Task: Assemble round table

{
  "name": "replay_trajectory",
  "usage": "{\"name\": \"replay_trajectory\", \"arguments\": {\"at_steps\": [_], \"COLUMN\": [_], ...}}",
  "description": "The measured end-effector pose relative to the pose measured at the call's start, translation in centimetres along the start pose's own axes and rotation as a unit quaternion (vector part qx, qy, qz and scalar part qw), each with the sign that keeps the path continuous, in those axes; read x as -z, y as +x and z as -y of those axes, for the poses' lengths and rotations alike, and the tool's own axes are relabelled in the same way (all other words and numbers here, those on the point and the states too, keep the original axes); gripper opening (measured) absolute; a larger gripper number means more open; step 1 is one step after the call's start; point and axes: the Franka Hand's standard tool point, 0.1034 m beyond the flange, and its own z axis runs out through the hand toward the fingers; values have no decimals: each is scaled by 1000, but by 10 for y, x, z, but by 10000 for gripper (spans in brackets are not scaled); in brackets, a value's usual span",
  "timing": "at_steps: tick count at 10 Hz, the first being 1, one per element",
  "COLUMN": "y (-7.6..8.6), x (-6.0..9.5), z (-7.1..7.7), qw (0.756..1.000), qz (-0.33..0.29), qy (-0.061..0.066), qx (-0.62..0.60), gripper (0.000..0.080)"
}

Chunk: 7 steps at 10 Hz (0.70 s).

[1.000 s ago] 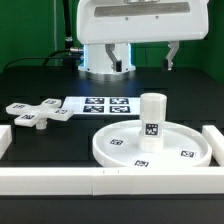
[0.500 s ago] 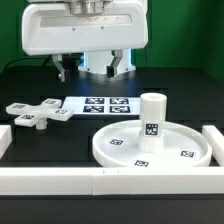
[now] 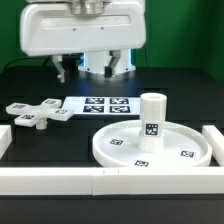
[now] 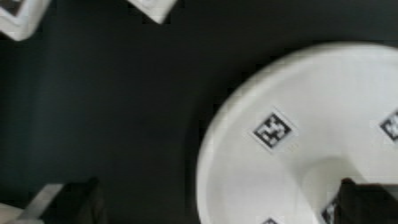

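The large round rimmed disc (image 3: 150,146) lies flat on the black table at the exterior view's right. The short cylinder leg (image 3: 151,120) stands upright on its middle. The cross-shaped piece (image 3: 38,113) lies flat at the exterior view's left. My gripper (image 3: 95,67) hangs high above the back of the table, open and empty, well clear of all parts. In the wrist view the disc (image 4: 294,110) fills one side, with several tags showing. My gripper (image 4: 217,205) is open there, with one dark fingertip (image 4: 71,200) over the bare table and the other over the disc.
The marker board (image 3: 97,105) lies behind the disc, beside the cross-shaped piece. Long white border blocks run along the front (image 3: 100,181), the exterior view's right (image 3: 213,140) and left (image 3: 4,138). The robot base (image 3: 105,62) stands at the back.
Between one second and half a second ago my gripper moved toward the exterior view's left. Since then it has kept moving. The parts have not moved.
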Motion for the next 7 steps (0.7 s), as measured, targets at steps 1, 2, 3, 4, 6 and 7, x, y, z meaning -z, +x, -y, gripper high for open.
{"name": "replay_trajectory", "arguments": {"at_steps": [1, 2, 3, 4, 6, 7], "y": [-14, -25, -33, -32, -32, -33], "x": [-2, -5, -9, -9, -10, -11], "z": [-13, -23, -30, -29, -28, -29], "qw": [1000, 1000, 1000, 1000, 1000, 1000], "qz": [4, 7, 9, 9, 9, 10], "qy": [-1, -1, 2, 2, 3, 3], "qx": [7, 7, 5, 4, 5, 5], "gripper": [649, 649, 649, 649, 649, 649]}}
